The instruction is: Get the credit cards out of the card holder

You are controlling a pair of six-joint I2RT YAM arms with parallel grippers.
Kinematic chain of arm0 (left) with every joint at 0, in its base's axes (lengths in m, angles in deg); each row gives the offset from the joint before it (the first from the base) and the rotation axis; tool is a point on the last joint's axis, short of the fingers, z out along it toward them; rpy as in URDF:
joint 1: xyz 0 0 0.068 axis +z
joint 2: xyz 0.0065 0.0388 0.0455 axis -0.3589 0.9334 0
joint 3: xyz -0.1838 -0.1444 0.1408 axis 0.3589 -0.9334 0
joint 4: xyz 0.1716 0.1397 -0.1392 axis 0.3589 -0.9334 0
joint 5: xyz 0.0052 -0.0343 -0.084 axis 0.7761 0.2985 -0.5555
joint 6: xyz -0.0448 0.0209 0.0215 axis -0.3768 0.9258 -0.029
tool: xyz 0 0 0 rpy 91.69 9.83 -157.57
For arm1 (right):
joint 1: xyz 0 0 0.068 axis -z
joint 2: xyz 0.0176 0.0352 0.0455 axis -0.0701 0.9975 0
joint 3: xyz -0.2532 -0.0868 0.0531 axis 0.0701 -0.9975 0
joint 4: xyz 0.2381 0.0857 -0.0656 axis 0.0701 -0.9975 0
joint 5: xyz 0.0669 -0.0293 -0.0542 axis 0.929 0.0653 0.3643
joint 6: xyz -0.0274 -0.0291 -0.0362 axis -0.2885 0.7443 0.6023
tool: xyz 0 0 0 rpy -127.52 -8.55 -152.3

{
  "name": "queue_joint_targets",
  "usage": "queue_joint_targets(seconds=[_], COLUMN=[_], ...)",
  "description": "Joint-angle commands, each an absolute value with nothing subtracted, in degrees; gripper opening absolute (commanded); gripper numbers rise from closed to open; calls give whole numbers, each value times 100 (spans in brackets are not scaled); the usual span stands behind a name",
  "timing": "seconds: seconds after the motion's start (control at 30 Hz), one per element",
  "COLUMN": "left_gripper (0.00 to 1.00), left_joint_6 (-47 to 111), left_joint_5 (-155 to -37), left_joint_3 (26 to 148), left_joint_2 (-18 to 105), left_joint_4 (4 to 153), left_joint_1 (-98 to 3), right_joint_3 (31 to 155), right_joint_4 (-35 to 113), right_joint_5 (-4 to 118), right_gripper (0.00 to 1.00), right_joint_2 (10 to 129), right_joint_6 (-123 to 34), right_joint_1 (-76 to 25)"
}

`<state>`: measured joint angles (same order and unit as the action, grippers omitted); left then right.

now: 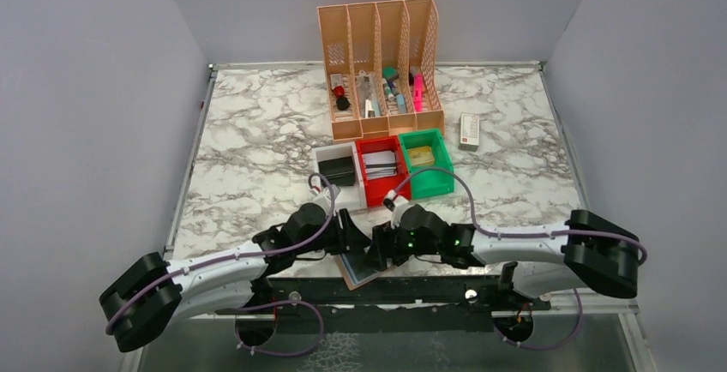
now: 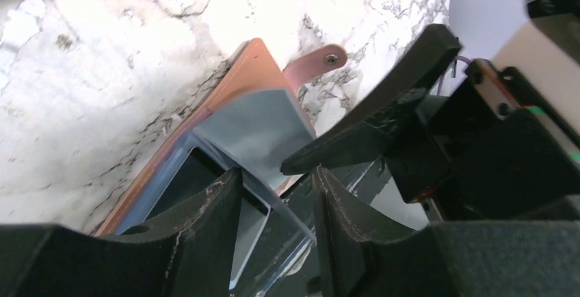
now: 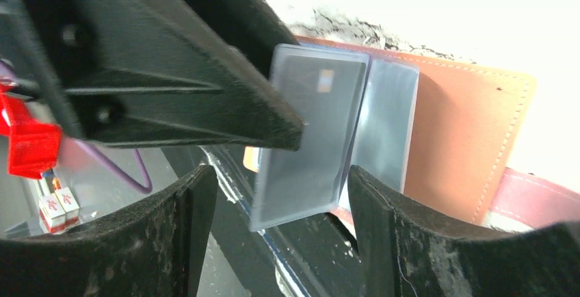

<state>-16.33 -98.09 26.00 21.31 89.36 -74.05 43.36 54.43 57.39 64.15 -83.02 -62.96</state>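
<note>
With a plastic sleeve of the holder (image 3: 465,139) lifted, right gripper (image 3: 280,181) open astride it and left gripper (image 2: 277,174) part shut, I next needed a pinch and pull.

No text can be read anywhere. A small white box (image 1: 469,130) on the table (image 1: 257,132) carries dark marks too small to make out. Two tiny white blocks (image 3: 53,208) bear red marks, blurred beyond reading. The grey plastic sleeve shows one pale patch, no legible print.
</note>
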Motion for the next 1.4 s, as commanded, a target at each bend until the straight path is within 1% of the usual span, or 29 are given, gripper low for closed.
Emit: queue_joint_targets(seconds=[0.0,0.3,0.47,0.6,0.73,0.9,1.03,1.17,1.3,1.37], left_gripper=[45,45,45,45,45,46,48,48,49,50], left_joint_6=[-1502,-1327,-1347,-1323,-1321,-1278,-1295,-1386,-1411,-1426], left_joint_5=[-9925,-9896,-9781,-9723,-9427,-8968,-9030,-9068,-9089,-9103], left_joint_3=[2918,3349,3411,3481,3521,3510,3366,3250,3243,3253], left_joint_2=[2451,3056,3241,3327,3219,2902,2781,2710,2718,2763], left_joint_4=[9238,9283,9283,9275,9024,8274,8113,8118,8178,8214], left_joint_1=[-7438,-7514,-7652,-7701,-7752,-7764,-7772,-7831,-7935,-7992], right_joint_3=[4261,4048,3722,3734,3871,4187,4435,4655,4772,4747], right_joint_4=[4802,3885,4029,4110,3986,3798,3660,3550,3341,3259], right_joint_5=[5228,4640,4694,4799,4724,4584,4372,4255,4143,4073], right_gripper=[76,77,77,73,66,56,53,48,40,39], right_joint_2=[5728,4749,4305,4362,4585,4977,5302,5701,6112,6196], right_joint_6=[-8043,-8207,-8322,-8283,-8290,-8070,-7846,-7673,-7666,-7750], right_joint_1=[-6252,-6254,-6254,-6252,-6256,-6256,-6255,-6255,-6247,-6253])
